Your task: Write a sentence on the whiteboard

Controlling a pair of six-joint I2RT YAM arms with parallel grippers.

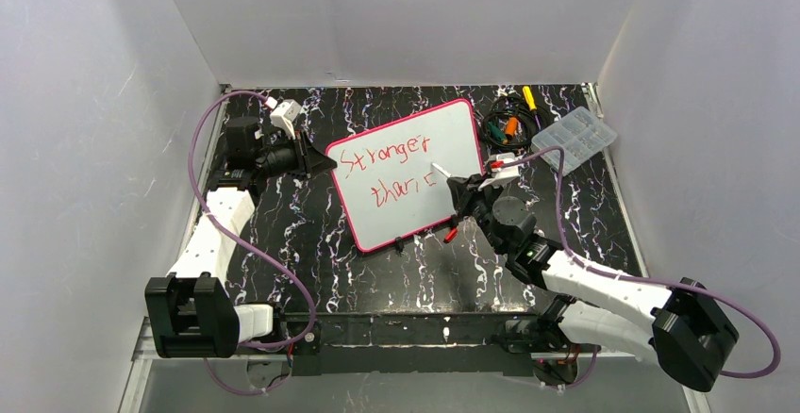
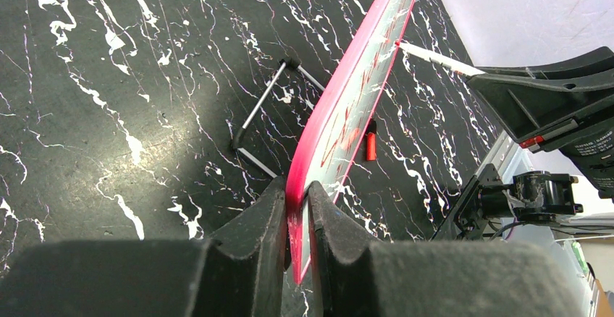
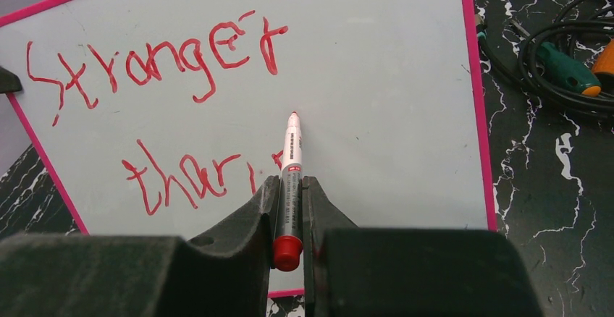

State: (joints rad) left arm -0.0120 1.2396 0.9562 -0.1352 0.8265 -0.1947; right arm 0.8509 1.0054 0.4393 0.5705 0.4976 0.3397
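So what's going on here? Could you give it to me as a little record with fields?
Board: whiteboard tilted up, not lying flat
Left arm: left gripper shut on the whiteboard's edge
Right arm: right gripper shut on a red marker, tip at the whiteboard
Writing: sentence in red, "Stronger" above "than", one more stroke begun
Nearby: clear compartment box, cables

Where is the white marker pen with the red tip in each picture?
Top external: the white marker pen with a red tip is mid-picture, over the pink-bordered white whiteboard's right half.
Left wrist: marker pen at upper right, tip at the whiteboard.
Right wrist: marker pen at bottom centre, pointing up.
Shared landmark: the red handwritten sentence.
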